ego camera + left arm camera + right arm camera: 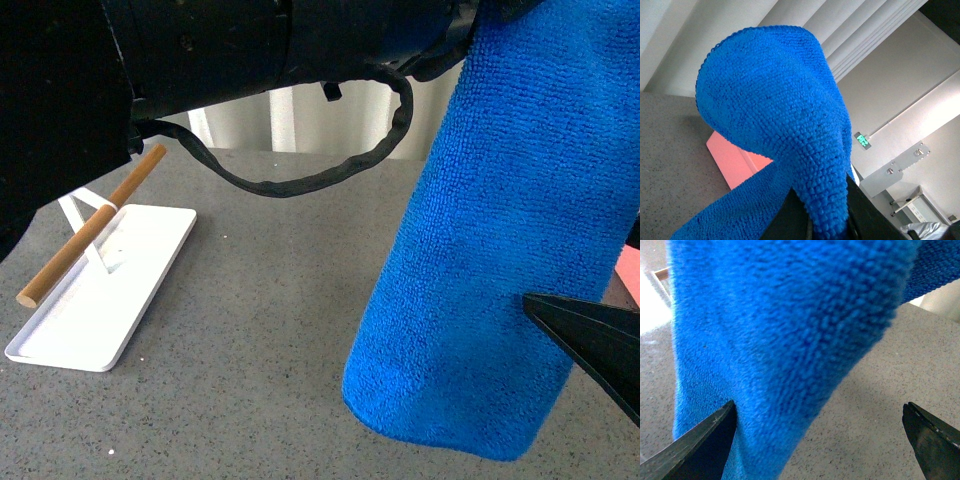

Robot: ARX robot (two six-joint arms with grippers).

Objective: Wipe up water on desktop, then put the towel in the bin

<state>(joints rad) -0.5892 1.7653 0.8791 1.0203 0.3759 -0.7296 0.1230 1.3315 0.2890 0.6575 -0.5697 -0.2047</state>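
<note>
The towel (pixel 500 250) appears to hang clear of the desktop (pixel 270 330), pinched in the left gripper (pixel 825 220). The right gripper (pixel 820 435) stands wide open just beside its drooping end. The bin (pixel 732 160) sits nearby (only a pink corner shows). Best to carry the towel fully over the rim, with the trailing end inside, before letting go.

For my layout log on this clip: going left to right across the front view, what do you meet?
White tray → black cable loop → hanging towel → a sliver of the bin at the right edge.
</note>
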